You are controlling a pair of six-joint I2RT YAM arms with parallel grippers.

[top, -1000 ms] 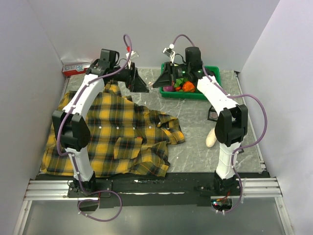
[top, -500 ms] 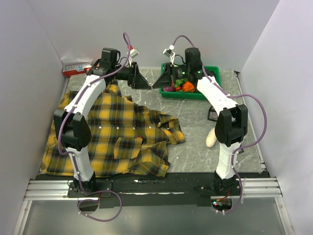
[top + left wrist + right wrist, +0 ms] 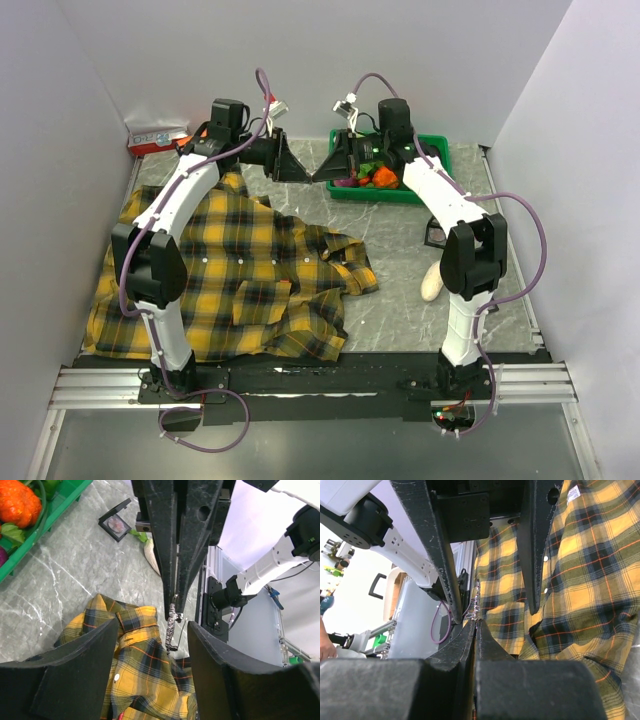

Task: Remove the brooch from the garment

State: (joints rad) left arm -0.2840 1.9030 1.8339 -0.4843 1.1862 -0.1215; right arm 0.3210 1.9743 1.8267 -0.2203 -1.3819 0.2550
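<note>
from above, the garment (image 3: 230, 270) lies spread on the left of the table, while my left gripper (image 3: 297, 172) and right gripper (image 3: 322, 173) meet tip to tip in the air over the far middle. in the left wrist view the brooch (image 3: 173, 625) hangs pinched in the right gripper's clenched tips, thin, sparkly and silver, seen edge on and clear of the cloth. the left jaws stand spread around it. the right wrist view agrees. i judge removal done, only setting down left.

Both arms stretched far forward, wrists turned inward, tips meeting nose to nose, left gripper (image 3: 299, 171) spread wide, right gripper (image 3: 475, 625) pinched tight on the brooch (image 3: 172, 625), poking between left's fingers (image 3: 85, 670).
</note>
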